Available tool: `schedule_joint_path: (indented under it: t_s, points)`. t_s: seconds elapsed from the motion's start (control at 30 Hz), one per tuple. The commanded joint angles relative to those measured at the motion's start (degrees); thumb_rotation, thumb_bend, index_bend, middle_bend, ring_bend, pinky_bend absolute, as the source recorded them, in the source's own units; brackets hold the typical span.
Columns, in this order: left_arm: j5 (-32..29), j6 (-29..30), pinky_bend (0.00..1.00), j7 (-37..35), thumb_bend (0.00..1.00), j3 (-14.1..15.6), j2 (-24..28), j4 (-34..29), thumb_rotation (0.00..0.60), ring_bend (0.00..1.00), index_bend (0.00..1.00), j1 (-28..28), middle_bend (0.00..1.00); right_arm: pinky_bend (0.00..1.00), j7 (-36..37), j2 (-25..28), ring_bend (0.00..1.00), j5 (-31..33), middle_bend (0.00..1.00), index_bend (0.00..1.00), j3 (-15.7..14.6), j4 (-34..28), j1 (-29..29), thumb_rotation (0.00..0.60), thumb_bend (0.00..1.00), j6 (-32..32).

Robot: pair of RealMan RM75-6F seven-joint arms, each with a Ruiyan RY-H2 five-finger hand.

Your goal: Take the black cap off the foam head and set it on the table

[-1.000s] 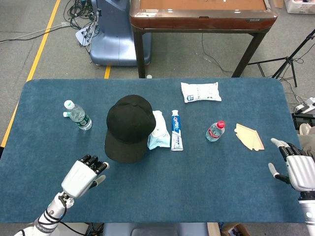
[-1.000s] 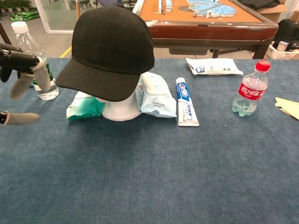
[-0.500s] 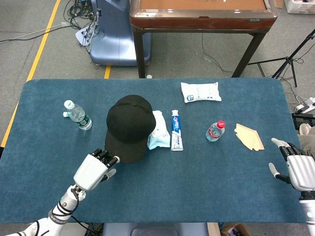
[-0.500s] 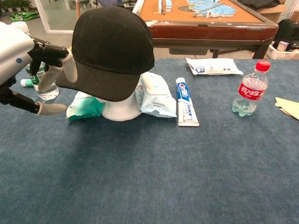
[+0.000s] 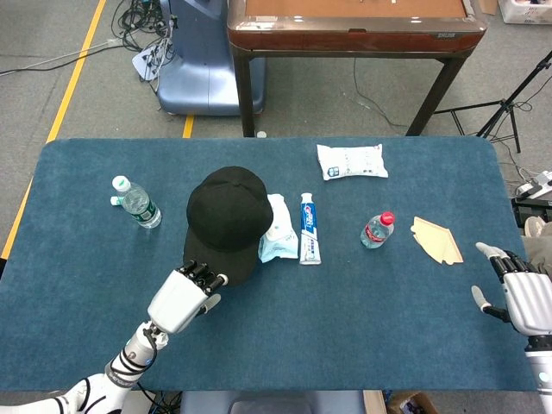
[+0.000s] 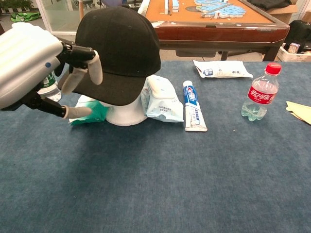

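At table centre the cap (image 6: 119, 48) sits on the foam head (image 6: 125, 112), left hand (image 5: 184, 297) with fingers apart at its brim – the reach step – needing a pinch, then a lift; right hand (image 5: 520, 296) idles apart, empty.

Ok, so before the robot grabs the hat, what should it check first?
1. Cap sitting on the foam head: ok, not lifted yet.
2. Left hand at the brim: ok, its fingers are in front of the brim's edge.
3. Brim actually held: not yet, fingers are spread and no pinch shows.
4. Things crowding the head: not ok, the wipes pack and green pack lie right against it.
5. Bare table in front for setting the cap down: ok.
6. Right hand out of the way: ok, far off at the table's edge, holding nothing.
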Motion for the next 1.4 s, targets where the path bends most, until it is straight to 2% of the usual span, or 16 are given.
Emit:
schedule_joint_path:
  t_s: [0.03, 0.3, 0.53, 0.93, 1.17, 1.4]
  points:
    - [-0.2, -0.5, 0.61, 0.5, 0.03, -0.2, -0.4, 0.2, 0.600, 0.56, 0.52, -0.6, 0.78, 0.33, 0.0, 0.0, 0.21, 0.0, 0.24, 0.17, 0.0, 0.0, 0.0, 0.600, 0.36, 0.0]
    - [-1.4, -1.8, 0.61, 1.4, 0.03, -1.1, -2.0, 2.4, 0.600, 0.56, 0.52, -2.6, 0.78, 0.33, 0.4, 0.2, 0.21, -0.1, 0.24, 0.17, 0.0, 0.1, -0.1, 0.600, 0.36, 0.0]
    - [-0.9, 0.4, 0.61, 0.9, 0.03, -1.5, -3.6, 6.4, 0.600, 0.56, 0.52, -3.7, 0.79, 0.33, 0.7, 0.2, 0.21, -0.2, 0.24, 0.17, 0.0, 0.2, -0.1, 0.600, 0.36, 0.0]
    - [-1.8, 1.6, 0.61, 0.9, 0.03, -1.4, -4.1, 8.3, 0.600, 0.56, 0.52, -4.7, 0.79, 0.33, 0.2, 0.1, 0.21, -0.1, 0.25, 0.17, -0.1, 0.0, 0.0, 0.600, 0.36, -0.3]
    - [-2.0, 3.6, 0.61, -1.6, 0.04, -2.2, -5.6, 12.1, 0.600, 0.56, 0.51, -5.9, 0.78, 0.34, 0.4, 0.2, 0.21, 0.0, 0.26, 0.17, 0.0, 0.1, 0.0, 0.600, 0.36, -0.3]
    - [-1.7, 6.0, 0.61, -4.4, 0.04, -1.7, -6.6, 15.3, 0.600, 0.53, 0.52, -6.6, 0.74, 0.33, 0.5, 0.3, 0.21, 0.0, 0.26, 0.17, 0.0, 0.1, 0.1, 0.600, 0.36, -0.5]
